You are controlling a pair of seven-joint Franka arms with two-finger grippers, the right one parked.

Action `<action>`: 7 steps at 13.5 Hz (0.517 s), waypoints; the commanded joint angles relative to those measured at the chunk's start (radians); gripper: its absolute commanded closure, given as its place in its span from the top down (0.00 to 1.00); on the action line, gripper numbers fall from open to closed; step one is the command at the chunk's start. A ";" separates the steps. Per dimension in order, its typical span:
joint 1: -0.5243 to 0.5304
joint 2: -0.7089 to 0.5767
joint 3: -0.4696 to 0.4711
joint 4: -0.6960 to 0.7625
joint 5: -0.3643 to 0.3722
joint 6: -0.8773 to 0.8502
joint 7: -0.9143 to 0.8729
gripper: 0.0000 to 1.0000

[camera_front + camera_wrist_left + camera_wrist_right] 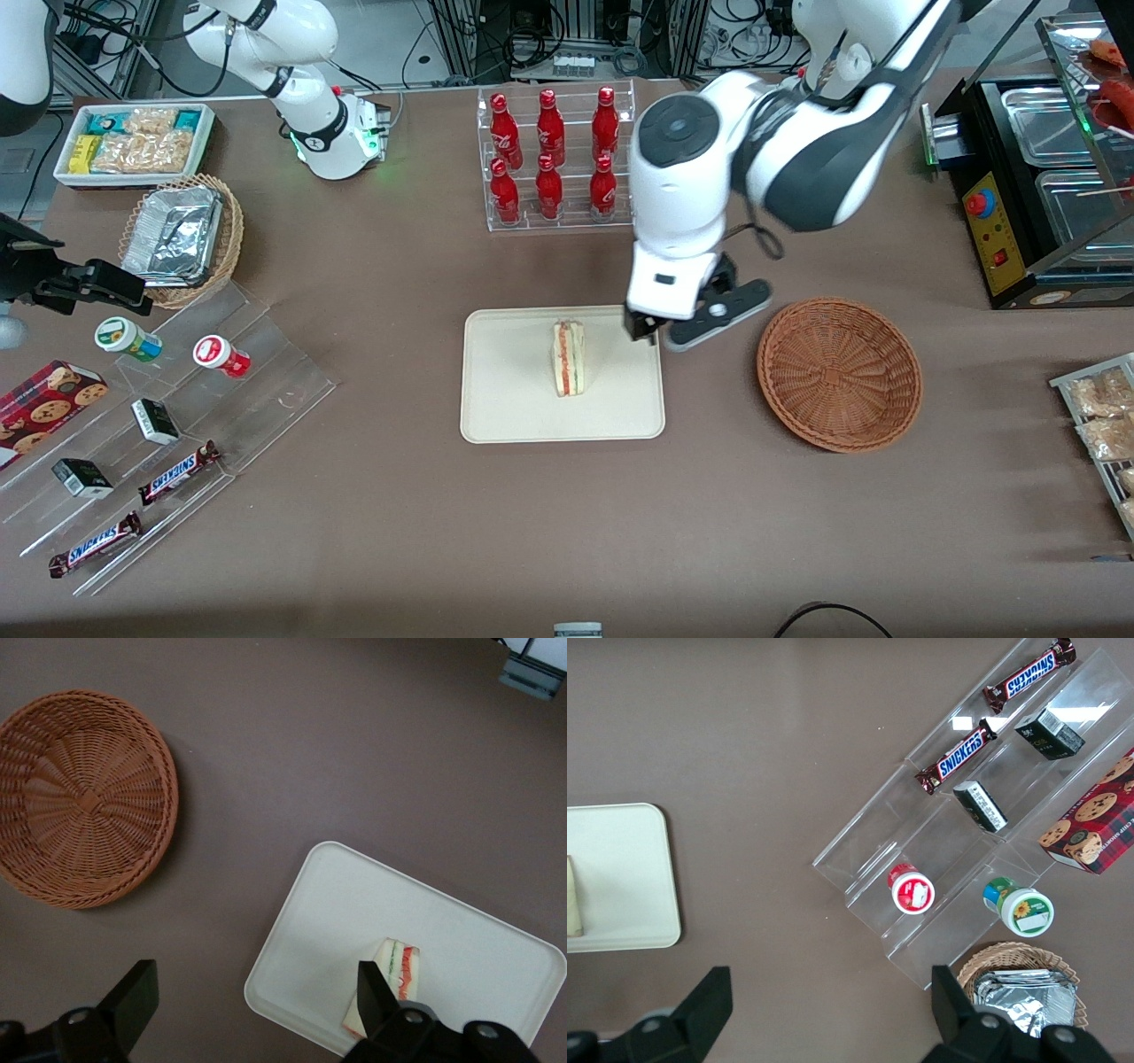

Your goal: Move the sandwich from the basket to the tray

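Observation:
The sandwich [568,358] stands on edge in the middle of the cream tray [505,390], its red and green layers showing. The reddish-brown wicker basket [839,372] is empty and sits beside the tray, toward the working arm's end of the table. My left gripper [640,331] is open and empty. It hangs above the tray corner nearest the basket, apart from the sandwich. In the left wrist view the gripper [252,992] spans the tray [337,904] corner, one finger partly covers the sandwich [404,958], and the basket [84,797] is bare.
A clear rack of red bottles [554,155] stands farther from the camera than the tray. A stepped acrylic shelf [168,416] with snacks, a tan foil-tray basket [182,237] and a white snack bin [135,142] lie toward the parked arm's end. A black food warmer [1036,177] stands near the working arm.

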 commanded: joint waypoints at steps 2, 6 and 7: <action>0.050 -0.070 0.002 -0.029 -0.045 -0.092 0.101 0.99; 0.012 -0.202 0.199 -0.040 -0.195 -0.190 0.351 0.99; 0.007 -0.222 0.247 -0.039 -0.221 -0.225 0.428 0.99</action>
